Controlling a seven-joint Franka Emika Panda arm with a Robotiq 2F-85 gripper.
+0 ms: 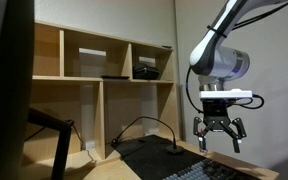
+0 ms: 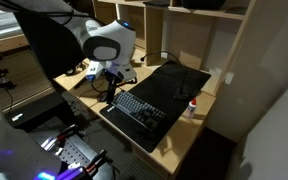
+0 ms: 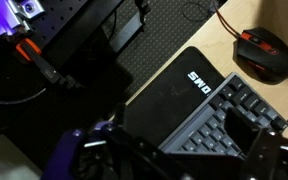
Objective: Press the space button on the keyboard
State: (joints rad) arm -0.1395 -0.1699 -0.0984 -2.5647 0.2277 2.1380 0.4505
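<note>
The dark keyboard [image 2: 141, 110] lies on the wooden desk, at the near end of a smooth black pad [image 2: 176, 82]. It also shows at the bottom of an exterior view [image 1: 216, 171] and in the wrist view [image 3: 216, 122], where its rows of keys run diagonally. My gripper [image 1: 219, 133] hangs open and empty a little above the keyboard, fingers pointing down. In an exterior view it [image 2: 111, 90] is over the keyboard's end nearest the arm. In the wrist view the dark fingers [image 3: 174, 160] frame the keys. I cannot pick out the space bar.
A red and black mouse [image 3: 262, 50] lies on the desk beyond the keyboard, also seen as a small object [image 2: 192, 104]. A wooden shelf unit [image 1: 104, 70] stands behind the desk. Cables [image 1: 144, 125] trail over the pad. A dark monitor edge [image 1: 4, 80] stands close by.
</note>
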